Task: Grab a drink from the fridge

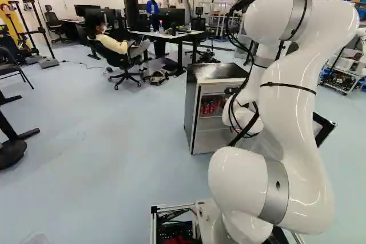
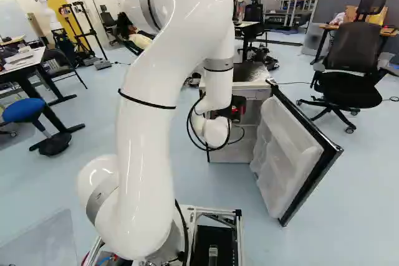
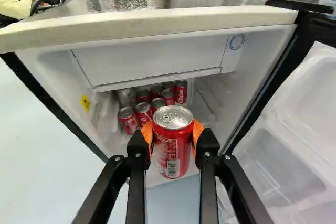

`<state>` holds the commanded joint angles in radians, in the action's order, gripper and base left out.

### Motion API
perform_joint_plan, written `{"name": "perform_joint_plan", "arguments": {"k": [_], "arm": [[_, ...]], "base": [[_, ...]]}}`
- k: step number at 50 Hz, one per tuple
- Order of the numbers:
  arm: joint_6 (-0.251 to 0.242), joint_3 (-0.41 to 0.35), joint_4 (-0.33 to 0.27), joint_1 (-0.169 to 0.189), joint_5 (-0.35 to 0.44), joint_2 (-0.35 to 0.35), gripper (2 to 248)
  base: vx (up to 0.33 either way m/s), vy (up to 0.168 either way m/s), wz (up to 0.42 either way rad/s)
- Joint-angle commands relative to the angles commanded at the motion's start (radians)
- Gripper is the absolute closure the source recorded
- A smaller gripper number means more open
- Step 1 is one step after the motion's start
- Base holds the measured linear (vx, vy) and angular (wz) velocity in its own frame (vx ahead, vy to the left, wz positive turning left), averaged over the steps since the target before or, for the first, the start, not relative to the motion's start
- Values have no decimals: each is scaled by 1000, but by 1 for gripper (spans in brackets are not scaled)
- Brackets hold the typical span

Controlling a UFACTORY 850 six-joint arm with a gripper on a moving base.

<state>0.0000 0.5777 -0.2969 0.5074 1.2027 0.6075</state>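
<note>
Red soda can [image 3: 172, 141] upright between both orange pads [image 3: 197, 136] of gripper [image 3: 172, 139], touching on two sides; fingers parted only can-wide, gripping it. Can is at the mouth of the open mini fridge [image 3: 152, 22], in front of the other cans [image 3: 143, 109] inside. Fridge door [image 2: 296, 154] swung open.

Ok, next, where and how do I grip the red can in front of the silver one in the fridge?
I'd take the red can around its upper body, from the open front of the fridge, a finger either side. It stands upright, front exposed, round wall suiting opposed pads. The silver can blocks the back and another red can crowds one flank, so go gently.
</note>
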Motion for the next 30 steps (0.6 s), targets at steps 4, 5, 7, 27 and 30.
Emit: {"name": "perform_joint_plan", "arguments": {"k": [4, 5, 7, 27, 30], "arm": [[0, -21, 0, -3, 0, -23, 155], [0, -26, 0, -3, 0, -29, 155], [0, -36, 0, -5, 0, -40, 155], [0, -118, 0, -23, 0, -146, 155], [0, -129, 0, -26, 0, -161, 155]], "base": [[0, 0, 0], [0, 0, 0], [0, 0, 0], [0, 0, 0], [0, 0, 0]]}}
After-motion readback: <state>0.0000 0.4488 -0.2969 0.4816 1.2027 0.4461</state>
